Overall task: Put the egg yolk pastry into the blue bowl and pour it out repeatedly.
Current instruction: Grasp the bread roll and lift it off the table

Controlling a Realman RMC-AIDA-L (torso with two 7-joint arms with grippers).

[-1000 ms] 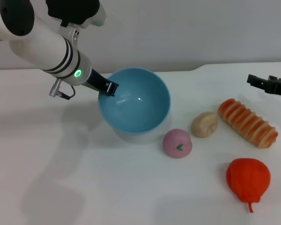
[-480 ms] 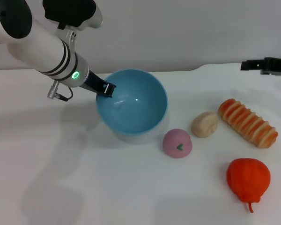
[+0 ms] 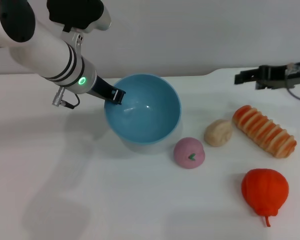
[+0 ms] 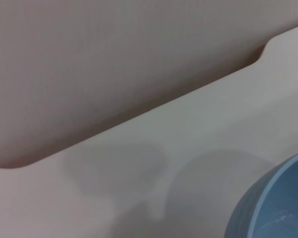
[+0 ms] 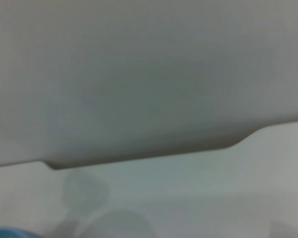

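Our left gripper (image 3: 116, 95) clamps the round light-blue plastic bowl (image 3: 145, 112) by its left rim, tilting it toward the pale beige-cream egg yolk pastry (image 3: 218, 132) for loading; our right gripper (image 3: 245, 76), far right, is open.

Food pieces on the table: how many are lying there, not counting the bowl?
4, all to the right of the blue bowl: a pink bun nearest it, the egg yolk pastry beside that, a striped bread farther right, and an orange fruit nearest the camera. The bowl looks empty.
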